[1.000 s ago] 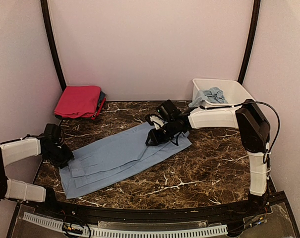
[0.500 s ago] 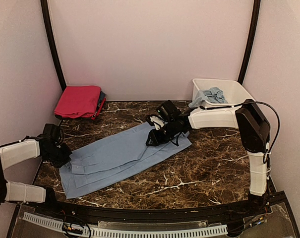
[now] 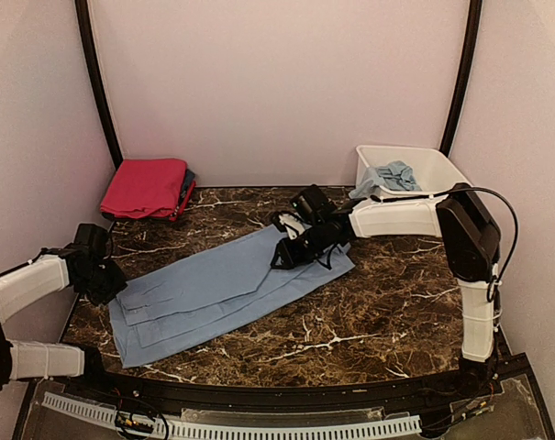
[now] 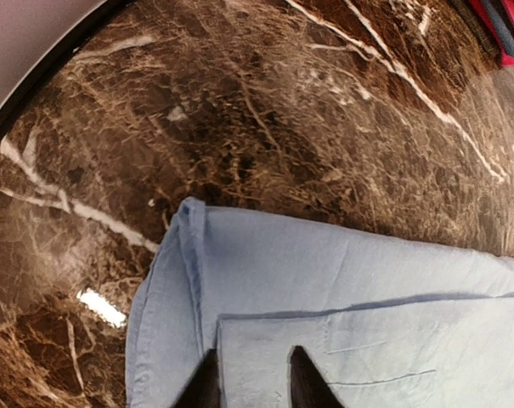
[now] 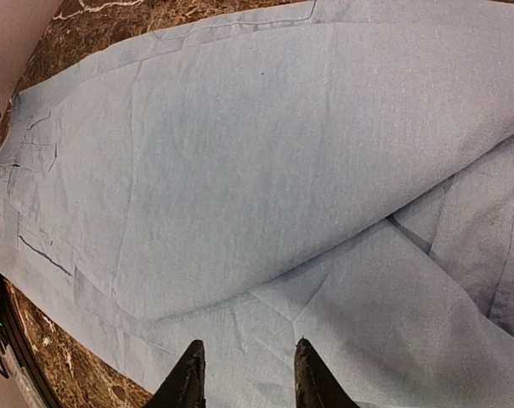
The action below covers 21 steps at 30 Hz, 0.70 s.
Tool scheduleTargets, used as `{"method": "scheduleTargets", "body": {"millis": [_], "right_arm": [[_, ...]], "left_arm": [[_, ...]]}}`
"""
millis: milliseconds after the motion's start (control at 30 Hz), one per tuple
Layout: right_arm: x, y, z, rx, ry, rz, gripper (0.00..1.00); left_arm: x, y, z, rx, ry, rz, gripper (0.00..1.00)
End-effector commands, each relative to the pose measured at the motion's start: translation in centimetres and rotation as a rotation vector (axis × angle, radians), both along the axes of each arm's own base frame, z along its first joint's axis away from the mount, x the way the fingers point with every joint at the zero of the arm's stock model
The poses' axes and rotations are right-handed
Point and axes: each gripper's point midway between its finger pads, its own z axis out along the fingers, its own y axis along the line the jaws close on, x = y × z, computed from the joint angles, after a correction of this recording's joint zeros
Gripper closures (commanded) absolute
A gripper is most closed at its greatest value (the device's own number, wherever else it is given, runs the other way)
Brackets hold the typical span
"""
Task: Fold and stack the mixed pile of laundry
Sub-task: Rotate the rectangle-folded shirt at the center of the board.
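Pale blue cloth trousers (image 3: 222,289) flat, laid diagonally across brown marble desk (image 3: 387,302). Soft, light and limp; best taken at waistband corners or hems, likely to sag elsewhere. Left fingers (image 4: 207,387) narrowly parted over waist corner, pinching nothing; forearm low. Right fingers (image 5: 189,378) parted above leg end, arm stretched across.

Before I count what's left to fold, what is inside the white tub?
A crumpled pale blue cloth lies in the white tub, part spilling over its near left corner. Anything beneath it is hidden.
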Motion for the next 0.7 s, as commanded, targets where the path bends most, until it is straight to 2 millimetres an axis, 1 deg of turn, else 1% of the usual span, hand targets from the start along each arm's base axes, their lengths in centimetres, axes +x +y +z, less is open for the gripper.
{"method": "scheduleTargets", "body": {"millis": [0, 33, 67, 100, 200, 267, 300, 333, 367, 400, 433, 500, 667], "right_arm": [[-0.1, -0.5, 2.1, 0.032, -0.027, -0.012, 0.67], [-0.3, -0.9, 2.0, 0.023, -0.025, -0.019, 0.67], [-0.3, -1.4, 2.3, 0.022, -0.027, -0.034, 0.67], [-0.5, -2.0, 2.3, 0.014, -0.023, -0.048, 0.66], [-1.0, -3.9, 2.0, -0.019, -0.019, -0.093, 0.66], [-1.4, -5.1, 0.9, -0.06, -0.005, -0.121, 0.66], [-1.5, -5.6, 0.4, -0.075, 0.005, -0.131, 0.66], [-1.5, -5.9, -0.3, -0.087, 0.017, -0.138, 0.67], [-1.5, -6.1, -0.9, -0.097, 0.027, -0.146, 0.67], [-1.3, -6.2, -1.4, -0.106, 0.033, -0.153, 0.67], [-1.0, -6.3, -1.8, -0.112, 0.035, -0.159, 0.67], [0.1, -6.6, -3.0, -0.133, 0.044, -0.179, 0.68], [3.4, -8.1, -5.8, -0.193, 0.066, -0.217, 0.69]], "left_arm": [[1.6, -1.4, 1.2, -0.039, -0.038, -0.106, 0.56], [1.9, -2.2, 1.5, -0.075, -0.052, -0.141, 0.54], [2.5, -2.6, 2.2, -0.08, -0.086, -0.179, 0.5], [2.8, -3.5, 2.7, -0.109, -0.113, -0.22, 0.48], [3.9, -6.2, 4.6, -0.131, -0.219, -0.364, 0.34], [4.1, -8.2, 4.9, -0.135, -0.217, -0.45, 0.32], [4.2, -8.5, 4.7, -0.121, -0.202, -0.465, 0.32], [4.1, -9.4, 4.2, -0.117, -0.164, -0.501, 0.32], [4.1, -9.8, 3.9, -0.109, -0.148, -0.514, 0.32], [4.1, -10.5, 3.3, -0.107, -0.116, -0.543, 0.32], [4.1, -10.7, 2.6, -0.098, -0.09, -0.548, 0.32], [4.0, -11.0, 2.5, -0.086, -0.079, -0.56, 0.33], [3.9, -11.3, 3.5, -0.09, -0.131, -0.572, 0.32]]}}
